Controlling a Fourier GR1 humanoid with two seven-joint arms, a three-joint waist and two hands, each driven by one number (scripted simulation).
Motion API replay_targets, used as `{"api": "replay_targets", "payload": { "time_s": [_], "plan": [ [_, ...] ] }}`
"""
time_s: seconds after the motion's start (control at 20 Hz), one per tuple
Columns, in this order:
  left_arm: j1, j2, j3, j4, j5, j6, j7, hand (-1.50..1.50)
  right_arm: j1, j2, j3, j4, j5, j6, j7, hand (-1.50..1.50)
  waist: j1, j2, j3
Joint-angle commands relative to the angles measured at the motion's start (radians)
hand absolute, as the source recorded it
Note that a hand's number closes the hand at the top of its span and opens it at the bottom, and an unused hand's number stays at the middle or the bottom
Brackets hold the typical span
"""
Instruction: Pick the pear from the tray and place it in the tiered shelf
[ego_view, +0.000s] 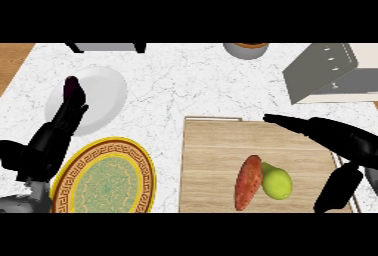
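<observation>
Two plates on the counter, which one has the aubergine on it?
The plain white plate, farther back, carries the aubergine at its left edge. The yellow patterned plate in front holds nothing.

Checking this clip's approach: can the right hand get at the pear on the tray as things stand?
Probably yes. The right hand is open above the tray's right side, nothing between it and the pear. A reddish vegetable touches the pear's far side only.

The marble counter (192, 85) bears a wooden tray (214, 165), white plate (103, 95) and patterned plate (111, 182).
</observation>
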Motion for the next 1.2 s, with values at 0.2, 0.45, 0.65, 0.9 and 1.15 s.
{"api": "replay_targets", "payload": {
  "time_s": [0.2,0.45,0.65,0.9,1.15],
  "plan": [
    [0.025,-0.043,0.013,-0.052,-0.056,-0.021,0.026,0.0,0.017,0.095,0.027,-0.005,0.152,0.057,0.021,-1.5,0.002,0.0,0.0],
    [0.041,0.006,0.081,-0.072,0.007,-0.092,0.039,0.0,0.034,0.106,0.088,-0.003,0.166,0.137,0.08,-1.5,0.004,-0.001,0.0],
    [-0.023,-0.029,0.091,-0.005,-0.023,-0.098,0.036,0.0,0.066,0.108,0.067,-0.035,0.201,0.189,0.108,-1.5,-0.004,0.0,0.0],
    [0.037,-0.039,0.079,-0.116,-0.038,-0.094,0.077,0.0,0.013,0.132,0.132,0.036,0.38,0.125,0.04,-1.5,0.007,0.0,0.001],
    [0.045,-0.064,0.095,-0.047,-0.069,-0.102,0.02,0.0,0.039,0.126,0.16,0.027,0.482,0.127,0.056,-1.5,0.002,0.0,0.0]
  ]
}}
